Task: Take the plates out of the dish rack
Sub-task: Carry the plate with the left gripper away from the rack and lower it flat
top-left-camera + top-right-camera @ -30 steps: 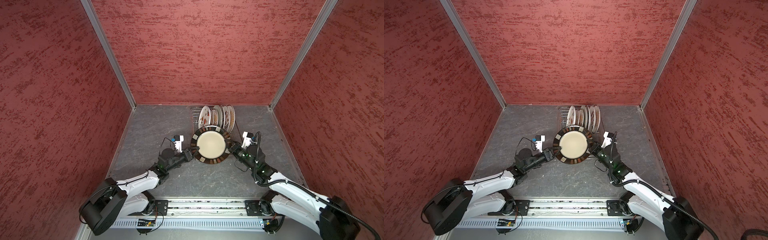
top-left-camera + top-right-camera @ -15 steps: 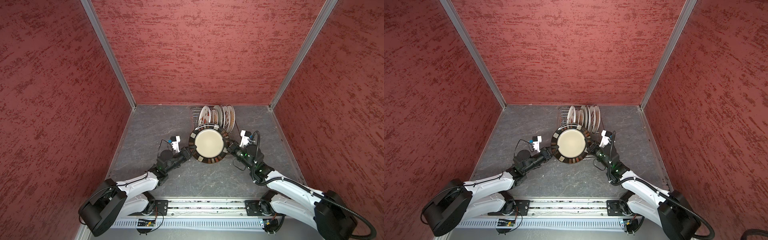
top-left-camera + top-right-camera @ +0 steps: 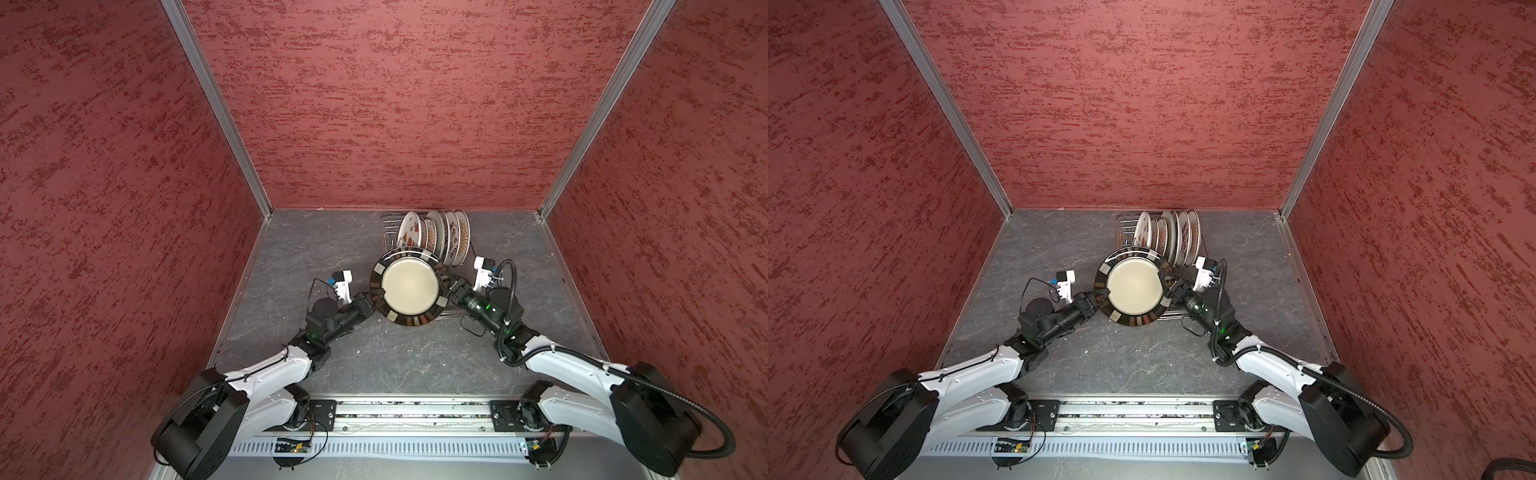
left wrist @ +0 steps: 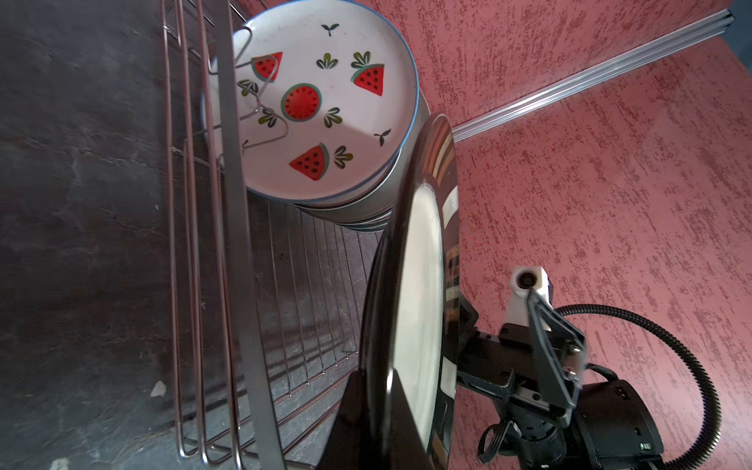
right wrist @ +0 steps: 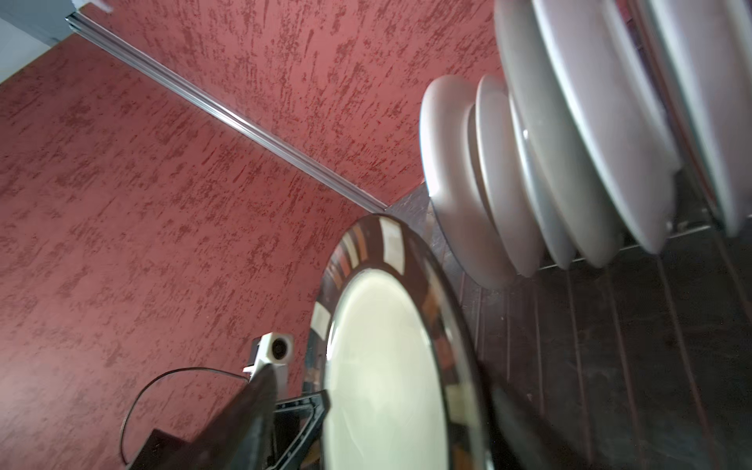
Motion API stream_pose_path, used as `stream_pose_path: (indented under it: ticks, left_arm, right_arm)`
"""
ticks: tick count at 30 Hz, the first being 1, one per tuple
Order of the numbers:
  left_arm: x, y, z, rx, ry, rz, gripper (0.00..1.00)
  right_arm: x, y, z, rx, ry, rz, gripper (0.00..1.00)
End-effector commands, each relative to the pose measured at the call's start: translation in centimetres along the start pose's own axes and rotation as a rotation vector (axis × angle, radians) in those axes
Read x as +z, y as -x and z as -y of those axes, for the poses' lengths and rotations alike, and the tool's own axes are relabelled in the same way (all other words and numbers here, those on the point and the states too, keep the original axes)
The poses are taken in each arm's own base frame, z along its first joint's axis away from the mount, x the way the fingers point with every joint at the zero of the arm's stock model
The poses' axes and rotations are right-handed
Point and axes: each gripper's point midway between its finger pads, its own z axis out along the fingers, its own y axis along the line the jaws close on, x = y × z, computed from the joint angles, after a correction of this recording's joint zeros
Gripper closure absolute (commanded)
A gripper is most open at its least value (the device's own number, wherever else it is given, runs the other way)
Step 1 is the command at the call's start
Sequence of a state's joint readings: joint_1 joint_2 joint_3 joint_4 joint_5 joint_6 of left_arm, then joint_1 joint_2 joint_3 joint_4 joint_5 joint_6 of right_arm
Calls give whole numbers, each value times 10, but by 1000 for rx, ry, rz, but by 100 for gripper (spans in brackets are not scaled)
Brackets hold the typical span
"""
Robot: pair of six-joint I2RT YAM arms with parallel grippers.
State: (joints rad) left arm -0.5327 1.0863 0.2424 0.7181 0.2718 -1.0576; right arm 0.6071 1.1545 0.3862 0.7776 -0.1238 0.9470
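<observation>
Over the near end of the thin-wired dish rack (image 3: 388,232), my left pincer (image 3: 372,296) is clamped on the rim of the round dark-rimmed plate (image 3: 409,291); my right pincer (image 3: 442,286) gapes astride the opposite rim; the left wrist view shows the glossy painted face of the watermelon plate (image 4: 325,122), where the right wrist view gives only smooth pale backs of the racked plates (image 5: 508,183).

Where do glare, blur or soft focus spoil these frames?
Left wrist view: the round dark-rimmed cream plate is soft up close, its glossy rim catching glare; the silver wire dish rack bars blur. Right wrist view: that plate blurs. Both top views: sharp, evenly lit.
</observation>
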Motion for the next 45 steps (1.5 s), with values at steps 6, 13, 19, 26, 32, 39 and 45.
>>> stream_pose_path:
  ticks: [6, 13, 19, 26, 32, 39, 45]
  left_arm:
    - [-21, 38, 49, -16, -208, 85, 100]
    - [-41, 59, 46, -17, -179, 158, 100]
    - [-61, 83, 33, -38, -133, 260, 100]
    - [-83, 114, 11, -60, -45, 415, 100]
    - [-99, 137, -10, -91, 46, 529, 100]
    - [-111, 155, -40, -136, 130, 626, 100]
    - [-121, 171, -66, -148, 233, 711, 100]
  right_arm:
    - [2, 10, -44, -117, 166, 14, 1]
    - [1, 11, -34, -174, 117, 30, 1]
    - [10, 9, -26, -244, 60, 3, 1]
    - [30, -14, -44, -430, 44, -64, 1]
    - [55, -54, -59, -531, 89, -157, 1]
    - [83, -83, -70, -620, 91, -205, 1]
    - [100, -107, -75, -609, 151, -280, 1]
